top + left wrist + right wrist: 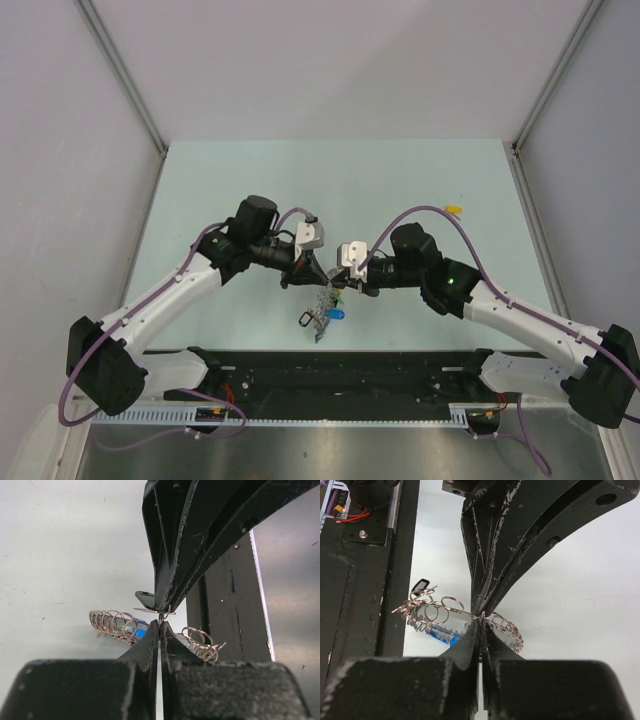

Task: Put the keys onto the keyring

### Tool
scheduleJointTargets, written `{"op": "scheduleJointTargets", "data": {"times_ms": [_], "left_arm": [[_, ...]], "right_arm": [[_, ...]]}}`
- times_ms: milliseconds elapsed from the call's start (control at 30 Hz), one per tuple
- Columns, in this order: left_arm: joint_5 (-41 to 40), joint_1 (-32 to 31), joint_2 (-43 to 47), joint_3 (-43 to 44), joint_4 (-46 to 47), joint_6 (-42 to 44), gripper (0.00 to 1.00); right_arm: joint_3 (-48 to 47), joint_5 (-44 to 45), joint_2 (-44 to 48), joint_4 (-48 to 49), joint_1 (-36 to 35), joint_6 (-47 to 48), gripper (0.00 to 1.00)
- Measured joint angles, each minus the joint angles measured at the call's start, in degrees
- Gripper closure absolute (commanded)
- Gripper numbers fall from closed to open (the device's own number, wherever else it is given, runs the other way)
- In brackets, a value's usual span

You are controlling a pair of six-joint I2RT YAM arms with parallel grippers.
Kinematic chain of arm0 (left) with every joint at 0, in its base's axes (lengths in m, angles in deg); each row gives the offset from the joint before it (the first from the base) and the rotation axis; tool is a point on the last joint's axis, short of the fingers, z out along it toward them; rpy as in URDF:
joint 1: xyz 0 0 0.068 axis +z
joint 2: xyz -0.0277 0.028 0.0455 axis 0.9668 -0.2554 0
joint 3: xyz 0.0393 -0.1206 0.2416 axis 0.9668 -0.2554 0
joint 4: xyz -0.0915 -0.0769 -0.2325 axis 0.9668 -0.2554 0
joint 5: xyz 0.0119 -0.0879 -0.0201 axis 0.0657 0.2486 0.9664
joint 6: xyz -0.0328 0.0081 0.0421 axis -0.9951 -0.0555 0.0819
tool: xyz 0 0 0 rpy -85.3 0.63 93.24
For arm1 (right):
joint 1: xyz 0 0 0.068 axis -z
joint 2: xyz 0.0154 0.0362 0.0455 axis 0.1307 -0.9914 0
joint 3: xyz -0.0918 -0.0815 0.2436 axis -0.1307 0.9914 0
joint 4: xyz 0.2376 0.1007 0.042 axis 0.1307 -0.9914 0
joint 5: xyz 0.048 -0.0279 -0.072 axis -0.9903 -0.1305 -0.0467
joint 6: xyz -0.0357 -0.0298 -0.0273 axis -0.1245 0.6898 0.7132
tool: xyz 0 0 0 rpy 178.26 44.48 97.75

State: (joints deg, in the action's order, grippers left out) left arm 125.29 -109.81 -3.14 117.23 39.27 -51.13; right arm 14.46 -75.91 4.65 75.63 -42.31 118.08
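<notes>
The keyring [326,303] hangs high over the table between my two grippers, which meet tip to tip. Its silver loops fan out to both sides [112,625] [432,609], with a blue tag [440,634] among them. My left gripper [160,623] is shut on a thin metal part of the ring. My right gripper [481,618] is shut on the ring's flat band from the opposite side. A black-tagged key [421,585] shows at the ring's near end [303,318]; I cannot tell whether it is strung on. A yellow-tagged key [453,210] lies alone on the table, far right.
The arms' black base rail [340,368] runs along the near edge, just in front of the hanging ring. The pale green table [340,180] is walled by grey panels at left, right and back.
</notes>
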Motion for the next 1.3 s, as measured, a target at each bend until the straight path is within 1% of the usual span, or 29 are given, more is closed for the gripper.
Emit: {"op": "scheduleJointTargets", "data": {"times_ms": [133, 233, 467, 733, 933, 1100, 1300], "left_arm": [[-1.2, 0.0, 0.3, 0.0, 0.7, -2.4, 0.99], [-1.6, 0.4, 1.8, -0.5, 3.9, -5.9, 1.0], [-3.5, 0.8, 7.4, -2.9, 10.8, -13.9, 1.0], [-7.9, 1.0, 10.1, -8.1, 16.3, -23.6, 1.0], [-14.5, -0.2, 13.2, -13.0, 23.0, -30.2, 1.0], [-20.5, -1.4, 16.3, -17.6, 29.8, -36.0, 1.0], [-26.2, -2.1, 19.6, -22.4, 35.9, -41.2, 0.99]], "right_arm": [[-0.1, 1.9, 0.6, -0.5, -0.2, -0.1, 1.0], [0.2, 3.9, 2.6, 0.1, -0.4, -0.7, 1.0], [4.2, 6.7, 7.6, 6.4, -0.8, -3.1, 1.0], [9.9, 10.8, 8.0, 14.1, -2.9, -5.9, 1.0], [12.5, 15.0, 7.4, 19.5, -5.1, -7.5, 1.0], [12.9, 17.9, 4.3, 23.4, -7.0, -7.7, 1.0], [13.2, 20.1, 2.5, 26.4, -7.5, -7.6, 1.0]]}}
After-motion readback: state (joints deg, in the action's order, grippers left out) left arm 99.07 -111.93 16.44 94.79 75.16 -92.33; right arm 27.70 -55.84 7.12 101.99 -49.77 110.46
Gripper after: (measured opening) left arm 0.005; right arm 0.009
